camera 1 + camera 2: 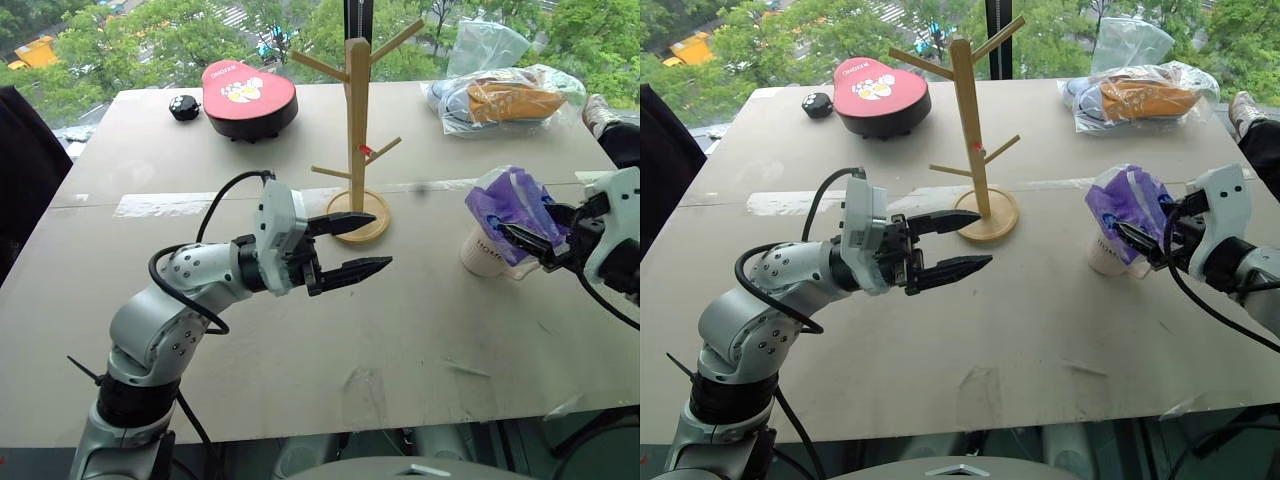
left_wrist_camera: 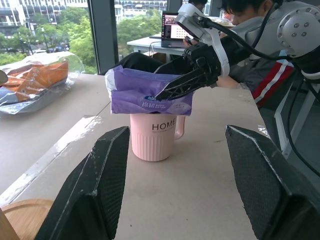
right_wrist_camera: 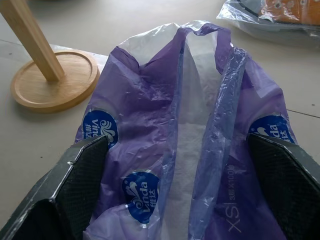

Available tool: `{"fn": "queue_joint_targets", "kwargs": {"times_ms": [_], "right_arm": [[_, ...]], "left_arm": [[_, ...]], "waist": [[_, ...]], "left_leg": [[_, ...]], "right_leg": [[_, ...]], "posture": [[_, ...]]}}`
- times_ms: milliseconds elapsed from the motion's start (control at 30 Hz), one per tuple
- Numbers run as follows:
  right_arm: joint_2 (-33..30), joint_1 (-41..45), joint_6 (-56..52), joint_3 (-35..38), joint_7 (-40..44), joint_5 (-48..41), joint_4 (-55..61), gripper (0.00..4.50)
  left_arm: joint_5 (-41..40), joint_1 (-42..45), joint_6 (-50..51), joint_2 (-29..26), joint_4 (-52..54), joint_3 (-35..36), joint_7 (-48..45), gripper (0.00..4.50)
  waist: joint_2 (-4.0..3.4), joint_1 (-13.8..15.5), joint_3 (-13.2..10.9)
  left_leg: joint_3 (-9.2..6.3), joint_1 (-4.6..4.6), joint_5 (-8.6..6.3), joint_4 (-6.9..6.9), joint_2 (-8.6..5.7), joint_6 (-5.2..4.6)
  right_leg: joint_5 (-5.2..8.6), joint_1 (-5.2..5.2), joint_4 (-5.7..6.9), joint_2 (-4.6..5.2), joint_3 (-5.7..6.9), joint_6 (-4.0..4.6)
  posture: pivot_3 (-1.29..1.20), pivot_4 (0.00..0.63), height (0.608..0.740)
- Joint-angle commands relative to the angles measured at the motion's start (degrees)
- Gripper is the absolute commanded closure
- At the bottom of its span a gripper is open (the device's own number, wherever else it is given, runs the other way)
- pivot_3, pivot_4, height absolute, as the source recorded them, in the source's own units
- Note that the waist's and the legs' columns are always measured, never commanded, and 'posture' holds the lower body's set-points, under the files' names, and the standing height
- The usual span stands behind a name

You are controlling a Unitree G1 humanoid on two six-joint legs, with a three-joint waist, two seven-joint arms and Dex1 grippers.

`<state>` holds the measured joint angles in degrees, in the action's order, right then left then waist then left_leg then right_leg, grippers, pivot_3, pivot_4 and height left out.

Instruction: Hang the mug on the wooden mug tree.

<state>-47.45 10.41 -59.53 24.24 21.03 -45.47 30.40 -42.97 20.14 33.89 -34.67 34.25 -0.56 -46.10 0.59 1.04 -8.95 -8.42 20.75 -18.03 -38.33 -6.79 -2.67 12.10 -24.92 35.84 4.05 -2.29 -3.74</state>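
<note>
This looks like an upper-floor office or lab: tall glass windows (image 1: 120, 40) over treetops and a street, a wide grey worktable (image 1: 300, 330), an open laptop (image 2: 172, 27) on another desk behind, a person (image 2: 250, 30) seated there.

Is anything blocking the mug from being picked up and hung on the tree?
Yes. A purple-and-white plastic bag sits stuffed in the mug's mouth, with the open right gripper at it. Table between mug and wooden mug tree looks bare.
</note>
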Motion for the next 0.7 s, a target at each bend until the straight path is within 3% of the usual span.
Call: {"fn": "queue_joint_targets", "kwargs": {"times_ms": [33,100,367,700], "right_arm": [[-0.79,-0.57,1.02,-0.80,0.97,1.60,-0.24,0.25],[-0.63,-0.49,1.16,-1.18,1.16,1.90,-0.53,0.73],[-0.22,-0.32,1.40,-2.21,2.03,3.00,-1.38,4.36],[0.11,2.02,1.69,-0.99,2.17,2.83,-2.16,4.44]], "left_arm": [[-0.17,1.05,-0.86,-0.62,2.06,0.70,-0.27,1.36],[-0.09,1.17,-0.86,-0.74,2.05,0.71,-0.31,1.36],[-0.03,1.38,-0.98,-0.99,1.90,0.78,-0.30,1.36],[0.00,1.70,-1.09,-0.84,1.78,0.62,-0.28,1.36]], "waist": [[0.04,-0.05,0.03],[0.06,-0.05,0.04],[0.18,-0.05,0.12],[0.25,-0.09,0.17]], "left_leg": [[0.00,-0.01,0.00,0.00,0.00,0.00],[0.00,-0.02,0.00,-0.02,0.00,0.00],[0.00,-0.09,0.00,-0.08,0.00,0.00],[0.00,-0.10,0.00,-0.12,0.00,0.00]], "right_leg": [[0.00,0.01,0.01,0.00,-0.01,0.00],[0.00,0.01,0.02,-0.01,-0.01,0.00],[-0.03,0.13,0.03,-0.01,0.00,-0.01],[-0.06,0.13,0.04,-0.02,0.00,0.00]], "posture": [[0.00,0.150,0.740],[0.00,0.150,0.740],[0.00,0.150,0.740],[0.00,0.150,0.740]]}}
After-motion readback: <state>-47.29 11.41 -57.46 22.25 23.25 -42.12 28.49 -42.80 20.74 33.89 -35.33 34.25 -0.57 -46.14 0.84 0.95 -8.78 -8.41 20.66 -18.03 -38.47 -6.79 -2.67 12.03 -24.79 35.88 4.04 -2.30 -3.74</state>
